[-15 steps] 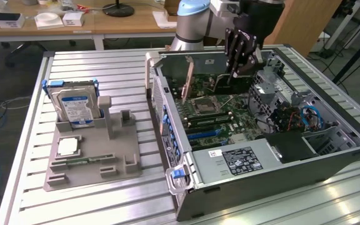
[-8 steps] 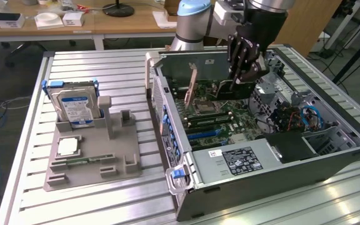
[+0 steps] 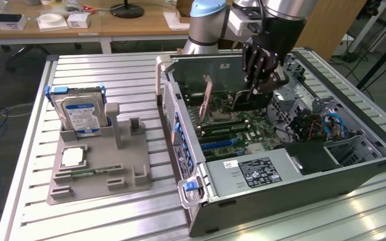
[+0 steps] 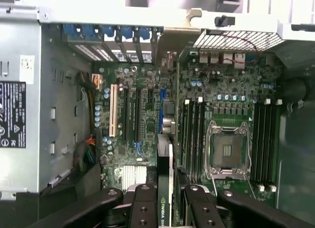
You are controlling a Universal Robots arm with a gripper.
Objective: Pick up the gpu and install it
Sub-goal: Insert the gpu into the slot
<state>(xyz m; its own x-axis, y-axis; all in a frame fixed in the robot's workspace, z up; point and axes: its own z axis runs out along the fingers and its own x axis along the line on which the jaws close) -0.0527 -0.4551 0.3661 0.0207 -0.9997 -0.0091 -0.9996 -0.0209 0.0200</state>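
Gripper: your gripper (image 3: 261, 88) is clamped on the gpu (image 3: 247, 103), fingers down over the open PC case (image 3: 354, 170). In the wrist view its dark fingers (image 4: 142, 208) sit either side of the card.
Gpu: you see it edge-on btwn the fingers in the wrist view (image 4: 165, 169), printed label on the top edge. It stands upright inside the case, above the motherboard (image 4: 142, 114), long axis running toward the rear wall w/ the blue slot clips (image 4: 115, 32).
Seating: can't tell if the card edge is in a slot or just above it.
Neighbours: CPU socket (image 4: 227, 151) and memory slots (image 4: 194, 134) just beside the card on one side, expansion slots (image 4: 129, 114) on the other.
PSU: grey box w/ black label (image 3: 253, 170), at the case's near end.
Fixture: grey holder (image 3: 132, 186) on the slatted table (image 3: 112, 70), at the exterior view's left, well apart from the case. Hard drive (image 3: 79, 115) stands upright in it.
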